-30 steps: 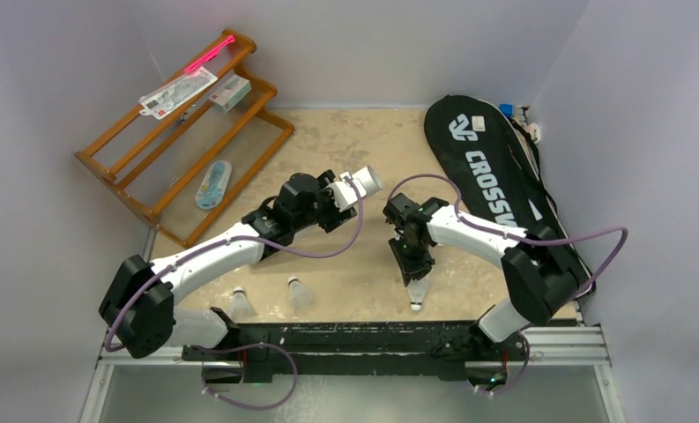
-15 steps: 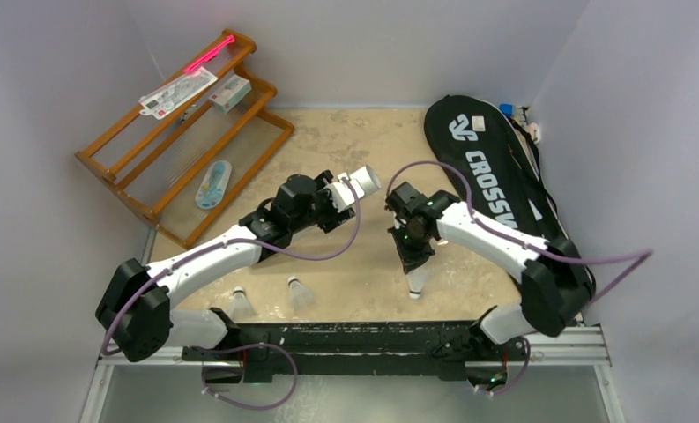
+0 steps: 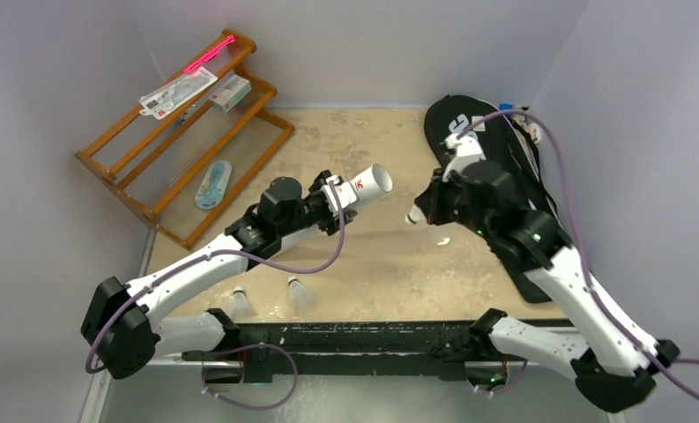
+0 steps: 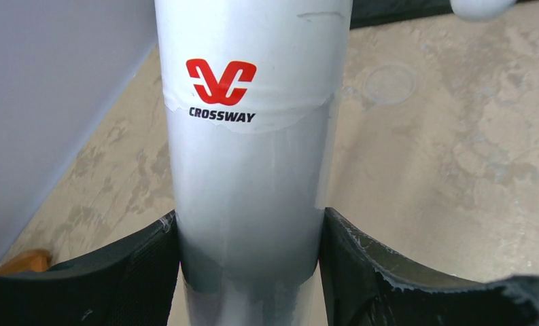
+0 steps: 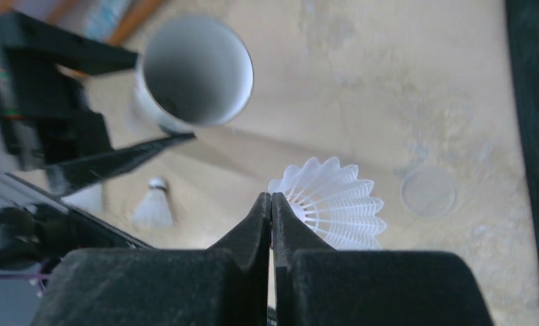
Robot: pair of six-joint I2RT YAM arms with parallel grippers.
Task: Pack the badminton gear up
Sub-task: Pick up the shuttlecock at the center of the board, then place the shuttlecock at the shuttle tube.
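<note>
Two loose: spare shuttlecocks (image 3: 300, 292) lie at the lower left of the top view, not yet packed.
Left gripper (image 3: 332, 198): clamped round the tube (image 3: 368, 183), whose open mouth faces right at centre frame.
Right gripper (image 5: 272, 204): pinched closed on the held shuttlecock (image 5: 334, 204) by its skirt.
Change: we see it lifted off the table, now just beside the mouth.
Meaning: we judge insertion comes next.

Looks like a robot lab cell: boxed in by plain pale-grey partition walls (image 3: 46, 132), floored with a mottled beige surface (image 3: 372, 264), edged by a black-and-silver metal mounting rail (image 3: 354, 337).
</note>
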